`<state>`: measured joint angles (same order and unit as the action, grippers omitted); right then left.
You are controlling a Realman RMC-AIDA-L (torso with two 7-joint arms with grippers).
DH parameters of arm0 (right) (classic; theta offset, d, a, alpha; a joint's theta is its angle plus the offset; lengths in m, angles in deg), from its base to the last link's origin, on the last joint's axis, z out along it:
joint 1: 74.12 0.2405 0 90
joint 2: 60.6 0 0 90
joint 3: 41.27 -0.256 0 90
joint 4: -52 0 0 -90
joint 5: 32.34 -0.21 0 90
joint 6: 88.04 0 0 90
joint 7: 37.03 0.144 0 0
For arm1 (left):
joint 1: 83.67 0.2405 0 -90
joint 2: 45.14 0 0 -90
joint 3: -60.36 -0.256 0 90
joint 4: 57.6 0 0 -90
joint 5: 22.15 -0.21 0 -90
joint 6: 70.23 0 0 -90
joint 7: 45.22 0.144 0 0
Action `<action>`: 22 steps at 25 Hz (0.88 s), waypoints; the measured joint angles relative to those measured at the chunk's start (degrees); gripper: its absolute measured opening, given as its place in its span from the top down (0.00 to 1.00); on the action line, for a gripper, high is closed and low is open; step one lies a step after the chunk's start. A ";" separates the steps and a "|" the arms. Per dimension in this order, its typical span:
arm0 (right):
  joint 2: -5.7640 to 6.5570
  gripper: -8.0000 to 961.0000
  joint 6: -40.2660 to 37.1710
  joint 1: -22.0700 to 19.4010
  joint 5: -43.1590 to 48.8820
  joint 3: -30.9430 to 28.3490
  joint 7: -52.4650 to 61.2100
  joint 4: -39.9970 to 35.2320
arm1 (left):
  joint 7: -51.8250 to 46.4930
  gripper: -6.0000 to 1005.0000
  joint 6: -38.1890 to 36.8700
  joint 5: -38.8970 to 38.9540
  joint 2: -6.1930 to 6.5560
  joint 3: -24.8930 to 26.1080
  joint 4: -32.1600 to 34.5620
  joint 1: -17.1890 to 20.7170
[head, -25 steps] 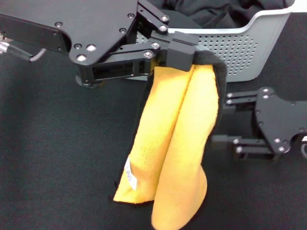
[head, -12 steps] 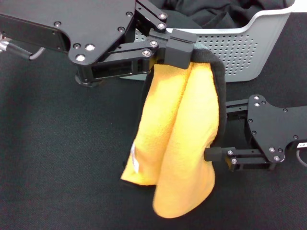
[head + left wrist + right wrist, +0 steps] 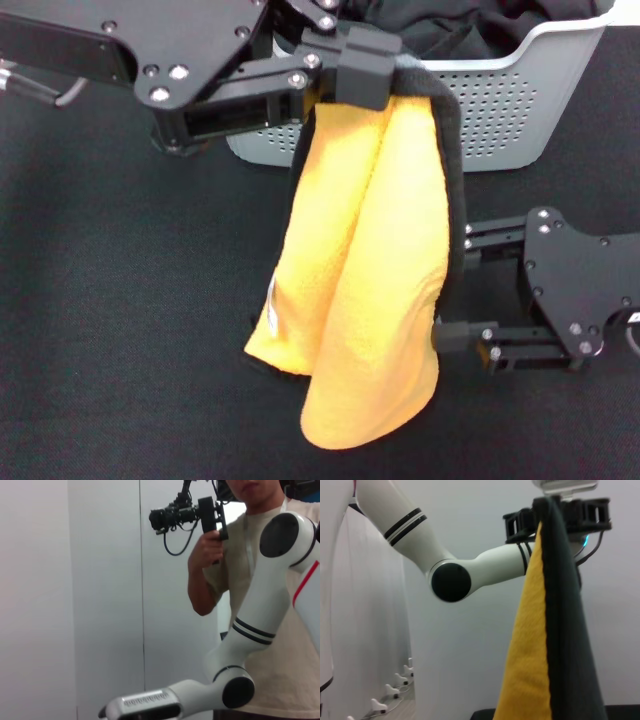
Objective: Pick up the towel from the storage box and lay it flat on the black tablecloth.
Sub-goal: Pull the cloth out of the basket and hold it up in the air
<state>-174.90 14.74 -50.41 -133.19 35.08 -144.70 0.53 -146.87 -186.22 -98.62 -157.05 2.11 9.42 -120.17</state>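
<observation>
The towel (image 3: 370, 260), yellow-orange with a dark grey back, hangs folded from my left gripper (image 3: 365, 72), which is shut on its top end in front of the storage box (image 3: 520, 100). Its white label (image 3: 272, 315) shows low on the left side. The lower end hangs just above the black tablecloth (image 3: 120, 300). My right gripper (image 3: 462, 288) is open at the towel's dark right edge, one finger above and one finger below, well above the cloth. The right wrist view shows the towel (image 3: 545, 645) hanging from the left gripper (image 3: 555, 510).
Plain black fabric (image 3: 440, 25) lies bunched inside the storage box. The left wrist view shows only a white wall, my white right arm (image 3: 250, 630) and a person with a camera (image 3: 200, 515).
My left gripper still holds the towel at the same height, its lower end still above the cloth. My right gripper has moved left to the towel's right edge.
</observation>
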 joint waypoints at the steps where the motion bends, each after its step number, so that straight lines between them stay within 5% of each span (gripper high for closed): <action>1: -0.01 0.46 -0.01 0.16 0.14 0.34 -0.01 0.18 | 0.00 0.97 0.00 0.00 -0.02 0.30 0.01 -0.14; 22: -0.69 0.46 -0.36 0.46 3.04 1.62 -0.53 0.47 | 0.14 0.96 0.06 0.65 0.22 4.81 -0.20 -0.77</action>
<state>-175.59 14.38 -49.96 -130.14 36.70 -145.23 1.00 -146.73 -186.16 -97.97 -156.83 6.92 9.22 -120.94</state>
